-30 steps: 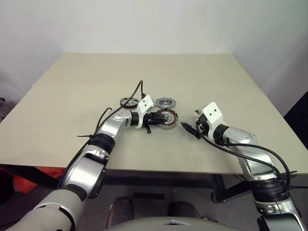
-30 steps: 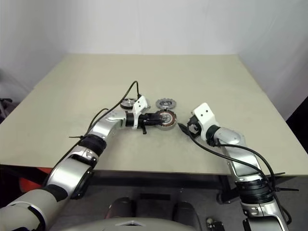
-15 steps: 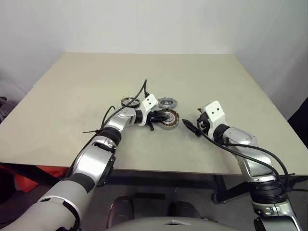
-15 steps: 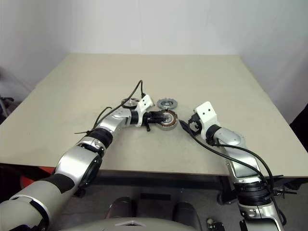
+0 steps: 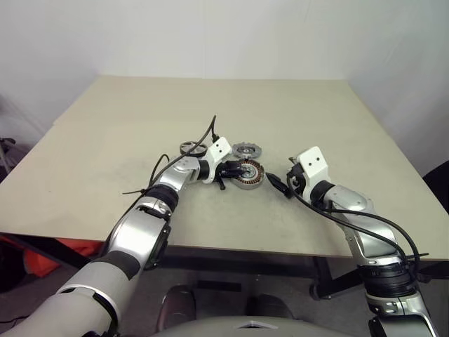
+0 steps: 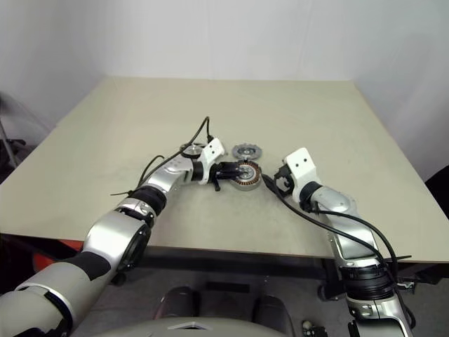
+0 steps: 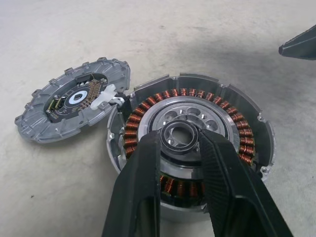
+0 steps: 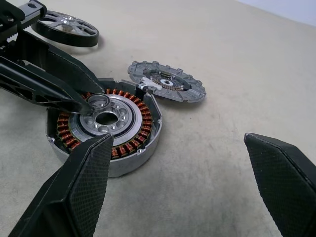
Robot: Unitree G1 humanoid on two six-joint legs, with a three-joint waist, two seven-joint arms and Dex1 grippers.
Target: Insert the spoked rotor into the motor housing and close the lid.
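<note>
So the left pincer point(image 7: 180, 148) is sitting right over the motor housing point(image 7: 190, 143), its two black fingers pinched on a tiny thin ring point(image 8: 100, 102) at the silver hub; looks to me like it's seating that ring on the hub, a small prep job before the main part goes in. The right pincer point(image 8: 177, 187) hangs wide open just beside the housing, gripping nothing. The spoked rotor point(image 8: 65, 28) lies flat on the surface point(image 5: 105, 140) behind the left arm, untouched; the lid point(image 7: 74, 104) lies face up right against the housing's rim, maybe tied to it by a little white connector, hard to tell. So the insert step isn't done yet, I'd say; next move probably calls for letting the ring go cleanly without dragging it off centre, backing the fingers out, then going for the rotor by its dark rim and keeping it level over the windings; lid comes last.
</note>
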